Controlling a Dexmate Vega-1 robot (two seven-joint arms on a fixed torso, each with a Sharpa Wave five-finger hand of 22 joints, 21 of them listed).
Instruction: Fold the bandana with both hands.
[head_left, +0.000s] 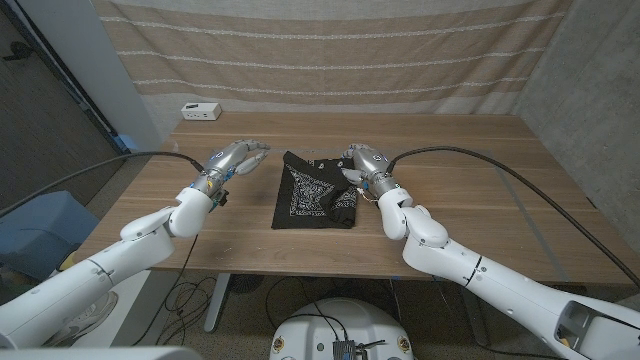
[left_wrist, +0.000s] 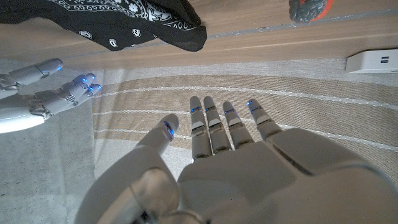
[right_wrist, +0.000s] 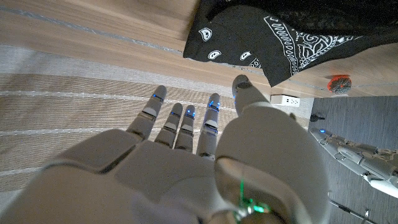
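Note:
A black bandana (head_left: 312, 190) with a white paisley print lies partly folded in the middle of the wooden table (head_left: 480, 200), its right side rumpled. My left hand (head_left: 238, 157) hovers just left of it, fingers straight and apart, holding nothing. My right hand (head_left: 362, 166) is at the cloth's upper right edge, fingers spread. In the right wrist view the bandana (right_wrist: 280, 31) lies just past the fingertips (right_wrist: 213, 106) with nothing gripped. The left wrist view shows the bandana (left_wrist: 118, 22) beyond my left hand (left_wrist: 224, 162), with my right hand (left_wrist: 46, 93) opposite.
A small white box (head_left: 201, 111) sits at the table's back left. A striped curtain (head_left: 330, 50) hangs behind the table. A blue bin (head_left: 40, 235) stands on the floor to the left. Bare wood lies on both sides of the cloth.

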